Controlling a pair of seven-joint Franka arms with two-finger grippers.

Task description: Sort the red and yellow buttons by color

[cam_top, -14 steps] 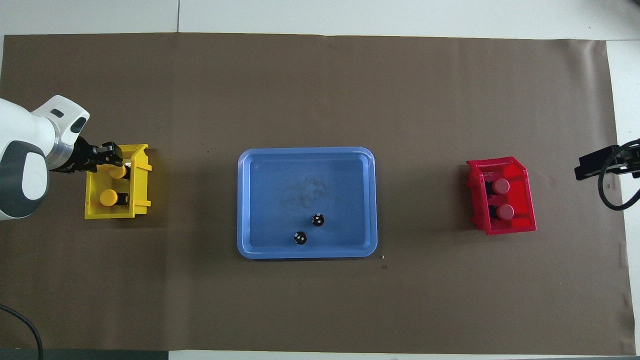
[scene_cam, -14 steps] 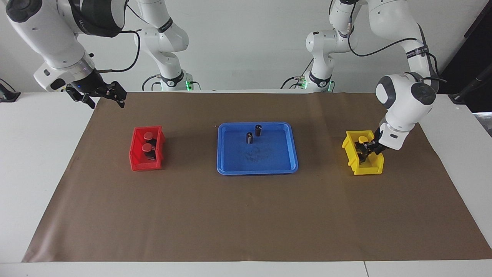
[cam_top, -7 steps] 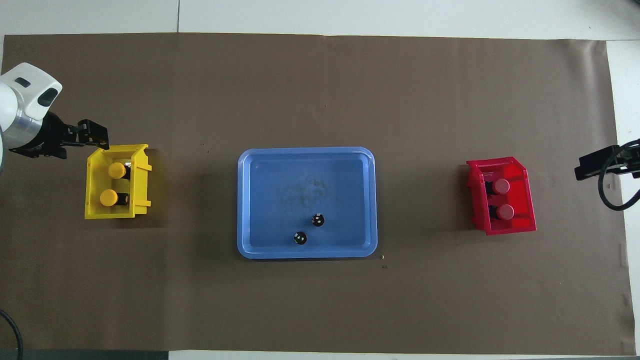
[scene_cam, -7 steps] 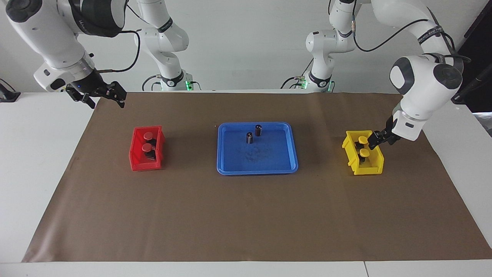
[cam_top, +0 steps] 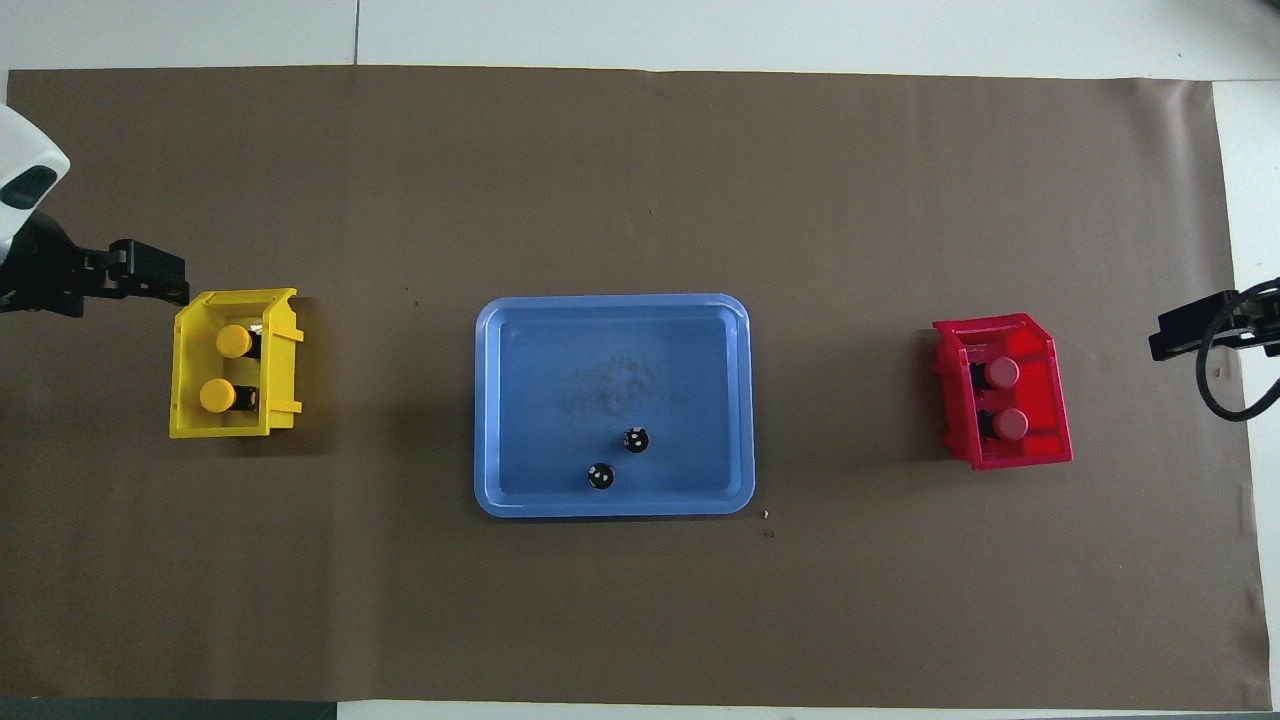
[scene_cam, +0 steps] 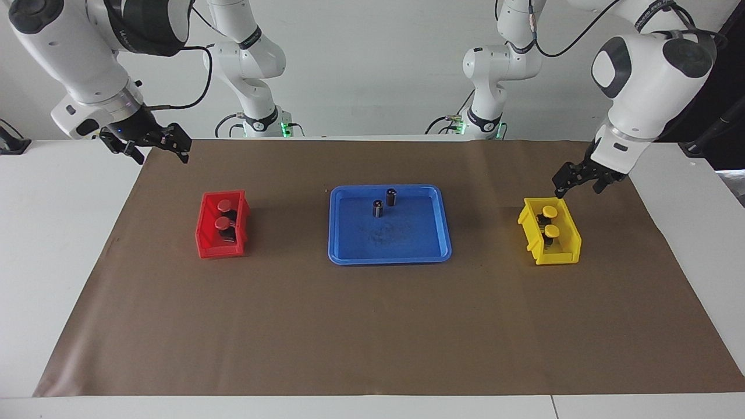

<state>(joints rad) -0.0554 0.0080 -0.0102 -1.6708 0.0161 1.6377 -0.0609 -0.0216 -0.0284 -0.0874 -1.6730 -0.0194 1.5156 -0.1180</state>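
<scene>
Two yellow buttons (scene_cam: 549, 210) (cam_top: 233, 341) lie in the yellow bin (scene_cam: 527, 226) (cam_top: 184, 372) toward the left arm's end of the table. The red bin (scene_cam: 218, 250) (cam_top: 1042, 350) holds two red buttons (scene_cam: 224, 205) (cam_top: 1001, 373) toward the right arm's end. My left gripper (scene_cam: 578, 186) (cam_top: 150, 281) hangs open and holds nothing, raised over the yellow bin's outer corner. Off the mat's edge beside the red bin, my right gripper (scene_cam: 154, 145) (cam_top: 1200, 335) waits open and holds nothing.
A blue tray (scene_cam: 390, 257) (cam_top: 610, 506) sits mid-table between the bins. Two small dark cylinders (scene_cam: 378, 208) (cam_top: 600, 476) stand in its half nearer the robots. Brown paper covers the table.
My left gripper opened, let go of a yellow button inside the yellow bin, and rose up and out of the bin. The right arm has not moved.
</scene>
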